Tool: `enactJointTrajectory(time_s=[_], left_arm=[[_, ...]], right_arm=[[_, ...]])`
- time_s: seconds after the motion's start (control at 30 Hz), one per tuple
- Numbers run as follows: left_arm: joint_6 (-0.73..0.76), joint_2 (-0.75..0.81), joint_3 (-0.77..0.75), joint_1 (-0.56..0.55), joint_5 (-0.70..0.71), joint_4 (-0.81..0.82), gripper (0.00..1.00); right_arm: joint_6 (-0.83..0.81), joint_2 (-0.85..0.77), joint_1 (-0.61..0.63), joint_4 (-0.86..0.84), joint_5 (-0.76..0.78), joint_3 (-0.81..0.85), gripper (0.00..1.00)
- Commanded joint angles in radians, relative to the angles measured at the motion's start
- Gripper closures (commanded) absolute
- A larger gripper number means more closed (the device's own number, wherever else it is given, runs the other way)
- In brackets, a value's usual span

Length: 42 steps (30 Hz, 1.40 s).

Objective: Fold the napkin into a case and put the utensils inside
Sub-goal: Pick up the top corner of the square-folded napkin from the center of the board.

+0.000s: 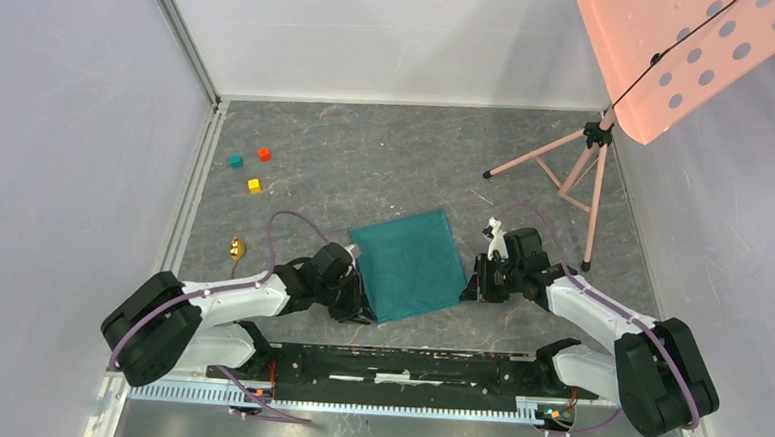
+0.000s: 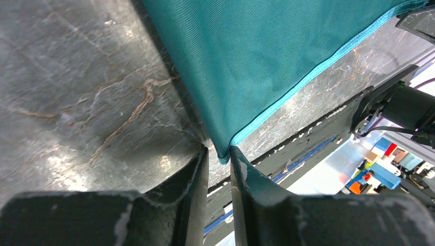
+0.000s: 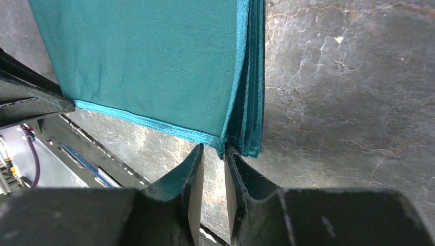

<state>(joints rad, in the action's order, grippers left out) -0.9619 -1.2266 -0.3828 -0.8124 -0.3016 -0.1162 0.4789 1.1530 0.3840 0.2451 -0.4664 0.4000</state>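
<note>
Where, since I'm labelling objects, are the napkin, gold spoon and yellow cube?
napkin [image 1: 408,263], top view, middle of the cloth.
gold spoon [image 1: 237,246], top view, its bowl.
yellow cube [image 1: 254,184], top view, top face.

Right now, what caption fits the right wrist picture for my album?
Right tool straddling a corner of the folded teal napkin on the grey table.

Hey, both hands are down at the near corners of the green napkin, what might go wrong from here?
The left hand has only the corner tip of the napkin between its fingers, so the cloth may slip out on lifting. The right hand sits at the edge of several stacked folded layers. It may pinch too few of them, and the fold would skew.
</note>
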Motion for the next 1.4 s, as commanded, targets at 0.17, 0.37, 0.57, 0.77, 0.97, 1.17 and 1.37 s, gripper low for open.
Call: enactJointTrajectory(time_s=[0.17,0.37,0.57,0.77,0.97,1.17,1.37], left_arm=[[-0.012,0.042,0.025,-0.005,0.068,-0.091,0.69],[-0.012,0.075,0.011,-0.005,0.074,-0.124,0.64],[-0.018,0.121,0.009,-0.005,0.092,-0.157,0.57],[-0.012,0.053,-0.009,-0.004,0.096,-0.117,0.58],[-0.019,0.035,0.017,-0.005,0.09,-0.078,0.59],[-0.02,0.035,0.036,-0.005,0.083,-0.077,0.59],[-0.027,0.125,0.029,-0.005,0.072,-0.1,0.39]], right_arm=[[-0.028,-0.008,-0.004,-0.004,0.044,0.053,0.74],[-0.033,-0.002,-0.004,-0.006,0.045,0.049,0.82],[-0.061,-0.012,-0.004,0.018,0.075,0.061,0.93],[-0.091,0.008,-0.003,0.01,0.035,0.085,1.0],[-0.09,0.024,0.015,-0.019,-0.015,0.093,1.0],[-0.078,0.037,0.054,-0.048,-0.028,0.113,1.0],[-0.085,0.038,0.067,-0.035,-0.018,0.129,1.0]])
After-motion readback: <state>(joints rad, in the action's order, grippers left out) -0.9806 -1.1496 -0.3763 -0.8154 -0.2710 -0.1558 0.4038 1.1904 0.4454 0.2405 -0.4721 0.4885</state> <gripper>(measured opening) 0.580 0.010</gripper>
